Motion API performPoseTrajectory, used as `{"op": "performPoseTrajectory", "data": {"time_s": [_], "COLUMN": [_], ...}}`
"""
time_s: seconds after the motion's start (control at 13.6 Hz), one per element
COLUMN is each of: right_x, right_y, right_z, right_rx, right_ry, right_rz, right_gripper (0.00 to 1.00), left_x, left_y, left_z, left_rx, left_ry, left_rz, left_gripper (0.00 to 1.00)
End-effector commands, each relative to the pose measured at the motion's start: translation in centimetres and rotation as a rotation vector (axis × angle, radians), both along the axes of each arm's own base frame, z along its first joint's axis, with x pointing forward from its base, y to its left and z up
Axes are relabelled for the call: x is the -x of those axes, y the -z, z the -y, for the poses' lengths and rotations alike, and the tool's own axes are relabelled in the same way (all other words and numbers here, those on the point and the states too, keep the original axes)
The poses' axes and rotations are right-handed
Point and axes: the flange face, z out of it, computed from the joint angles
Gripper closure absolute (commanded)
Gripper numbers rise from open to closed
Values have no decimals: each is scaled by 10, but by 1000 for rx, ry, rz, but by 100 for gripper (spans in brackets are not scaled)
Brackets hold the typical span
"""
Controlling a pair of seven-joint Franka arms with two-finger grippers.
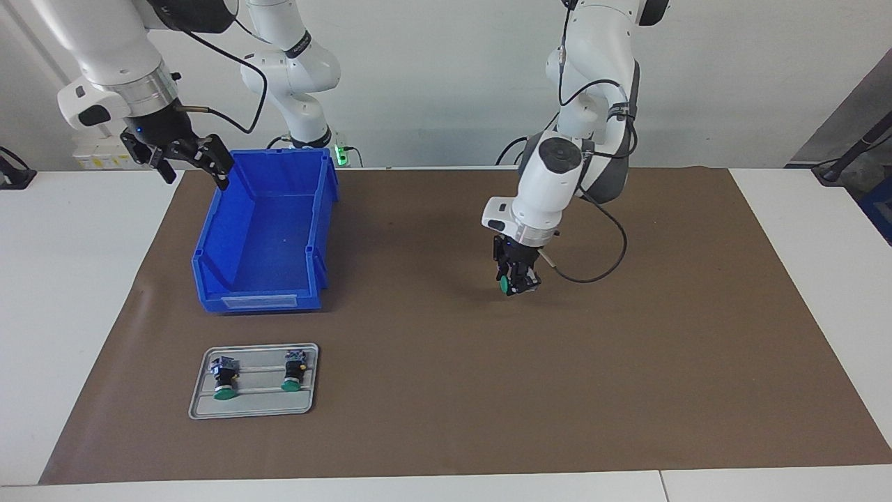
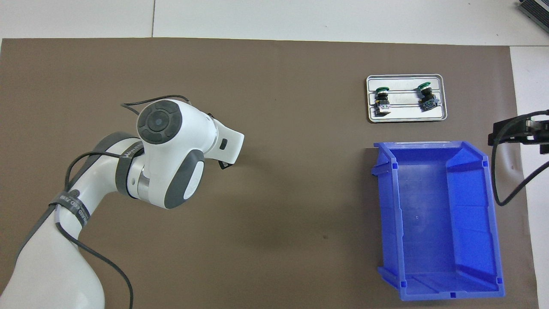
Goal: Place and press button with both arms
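Note:
My left gripper (image 1: 516, 282) is shut on a button (image 1: 507, 283) with a green cap and black body. It holds the button just above the brown mat (image 1: 627, 362), near the middle. In the overhead view the arm's own wrist (image 2: 171, 141) hides this gripper and the button. Two more buttons (image 1: 224, 381) (image 1: 293, 374) lie on a small grey tray (image 1: 254, 406), also seen from overhead (image 2: 381, 98) (image 2: 427, 97). My right gripper (image 1: 191, 162) is open and empty. It hangs in the air by the edge of the blue bin (image 1: 209, 240) at the right arm's end.
The open blue bin (image 2: 388, 214) is empty and lies nearer to the robots than the tray (image 2: 407, 116). White table (image 1: 70, 279) borders the mat at both ends. A black cable loops off the left wrist (image 1: 599, 268).

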Motion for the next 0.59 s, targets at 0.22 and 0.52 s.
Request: {"op": "performPoseTrajectory", "data": {"time_s": [0.22,0.52], "right_x": [4,5], "right_y": [-3,-2], "right_z": [-2,-2], "right_rx": [-7,-8], "right_ry": [3,4], "right_rz": [9,8], "right_gripper": [0,0], "left_x": [-14,-7], "left_y": [3,18], "left_z": [-91,-143], "left_rx": [223,467], "left_ry": [-61,-85], "left_rz": [-39,36], "left_gripper": [100,100]}}
